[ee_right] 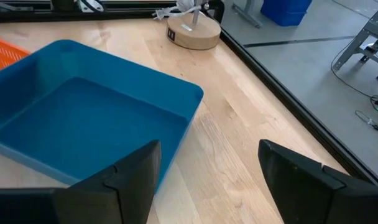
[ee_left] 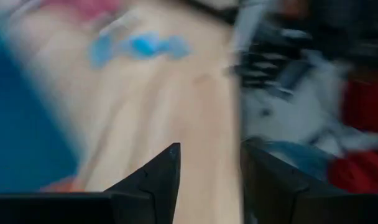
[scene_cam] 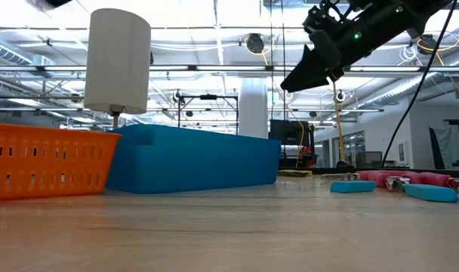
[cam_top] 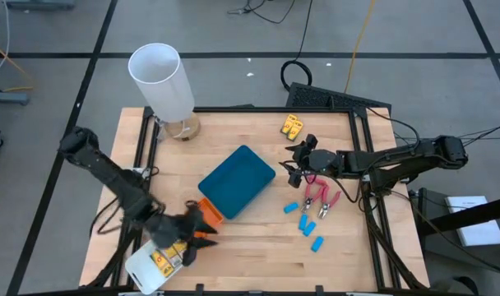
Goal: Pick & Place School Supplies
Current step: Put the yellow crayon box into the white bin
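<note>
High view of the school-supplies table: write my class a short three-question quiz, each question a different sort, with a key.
1. True or false: the teal tray holds scissors.
2. Which gripper hangs open above the pink-handled scissors: A left, B right?
3. Fill in: the yellow pieces lie near the table's ___ edge, by the cables.

Key: 1 false, it is empty; 2 B, the right gripper; 3 far.

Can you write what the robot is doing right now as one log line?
left end effector: over bare table beside orange basket, nothing held | right end effector: open, empty, raised beside teal tray | blue pieces: on table
</note>
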### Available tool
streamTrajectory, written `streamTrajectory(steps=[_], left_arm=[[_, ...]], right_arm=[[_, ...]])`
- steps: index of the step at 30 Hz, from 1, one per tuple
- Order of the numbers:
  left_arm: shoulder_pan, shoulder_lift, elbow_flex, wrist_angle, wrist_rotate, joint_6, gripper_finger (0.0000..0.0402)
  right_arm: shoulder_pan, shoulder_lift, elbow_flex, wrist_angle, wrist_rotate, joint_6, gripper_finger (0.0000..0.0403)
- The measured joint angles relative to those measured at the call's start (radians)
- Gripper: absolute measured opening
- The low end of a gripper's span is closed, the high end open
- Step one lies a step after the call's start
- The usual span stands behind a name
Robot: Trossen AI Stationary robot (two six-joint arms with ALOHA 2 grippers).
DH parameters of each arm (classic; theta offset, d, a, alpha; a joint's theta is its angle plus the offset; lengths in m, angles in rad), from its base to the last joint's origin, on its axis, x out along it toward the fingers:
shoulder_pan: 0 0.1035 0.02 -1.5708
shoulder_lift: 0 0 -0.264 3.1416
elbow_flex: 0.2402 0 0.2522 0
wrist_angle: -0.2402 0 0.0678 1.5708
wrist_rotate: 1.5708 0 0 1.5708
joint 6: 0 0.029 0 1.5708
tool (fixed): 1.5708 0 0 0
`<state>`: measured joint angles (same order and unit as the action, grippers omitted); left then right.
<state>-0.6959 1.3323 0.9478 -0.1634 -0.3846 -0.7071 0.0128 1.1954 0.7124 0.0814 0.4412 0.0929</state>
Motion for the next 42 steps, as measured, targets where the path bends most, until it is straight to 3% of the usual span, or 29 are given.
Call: streamTrajectory(steps=[3,6,12,19,24,28,33,38,42], left_arm=[[0.103,0.003,0.0,0.172,0.157,0.316,0.0162],[0.216,0.001,0.001,0.177,0.244,0.461,0.0153],[0.488,0.002,-0.042,0.147,0.332,0.549,0.0134],[0.843,0.005,-0.22,0.435,0.624,0.616,0.0115],[1.019,0.005,-0.275,0.6,0.752,0.599,0.0101],[1.105,0.004,-0.277,0.648,0.747,0.604,0.0094],[1.166,0.004,-0.277,0.681,0.631,0.579,0.0093],[1.181,0.004,-0.277,0.682,0.468,0.549,0.0093],[1.172,0.004,-0.277,0.674,0.411,0.554,0.0093]], right_arm=[[0.0,0.0,0.0,-0.003,-0.001,0.0,0.0265],[0.0,0.0,0.0,-0.003,-0.003,0.0,0.0265],[-0.001,0.001,0.0,-0.004,-0.053,0.0,0.0265],[-0.059,0.029,0.0,-0.011,-0.048,0.073,0.0265],[-0.194,0.105,0.0,-0.005,-0.062,0.117,0.0265],[-0.384,0.189,0.015,-0.007,-0.219,0.155,0.0265],[-0.596,0.332,0.113,-0.04,-0.367,0.148,0.0265],[-0.673,0.489,0.282,-0.213,-0.415,0.086,0.0265],[-0.684,0.575,0.378,-0.302,-0.414,0.077,0.0265]])
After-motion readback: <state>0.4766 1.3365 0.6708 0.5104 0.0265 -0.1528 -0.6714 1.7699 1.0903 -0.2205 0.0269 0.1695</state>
